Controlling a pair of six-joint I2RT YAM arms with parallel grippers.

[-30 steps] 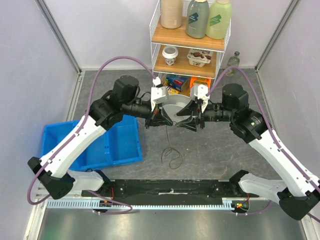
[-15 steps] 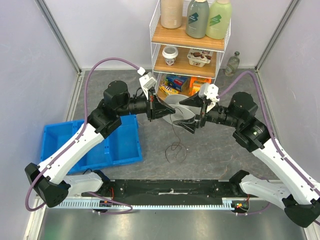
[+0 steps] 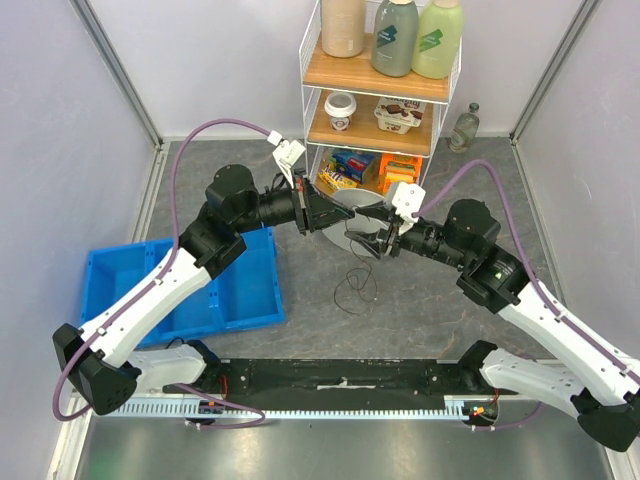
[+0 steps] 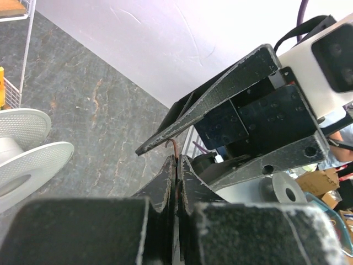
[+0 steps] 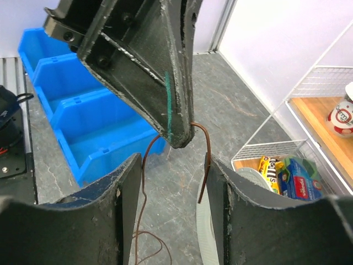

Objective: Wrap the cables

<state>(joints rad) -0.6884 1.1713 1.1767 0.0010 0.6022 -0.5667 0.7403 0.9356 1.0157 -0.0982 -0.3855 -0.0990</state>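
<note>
Midair, left tool (image 4: 177,161) pinching cable (image 4: 173,146) (mostly hidden)

The wire (image 5: 142,182), thread-thin and dark reddish-brown, is held at a hairpin bend in the left gripper (image 5: 177,142). One short end is hung free; the long strand is dropped into loose loops on the table (image 3: 420,310).

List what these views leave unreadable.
- Right wrist: the wire's lower run, cut off by the bottom edge.
- Top view: the wire's raised stretch, too thin to trace.
- Left wrist: the wire below the pinch, hidden inside the left hand.
- Left wrist: the spool, cut off by the left edge.
</note>
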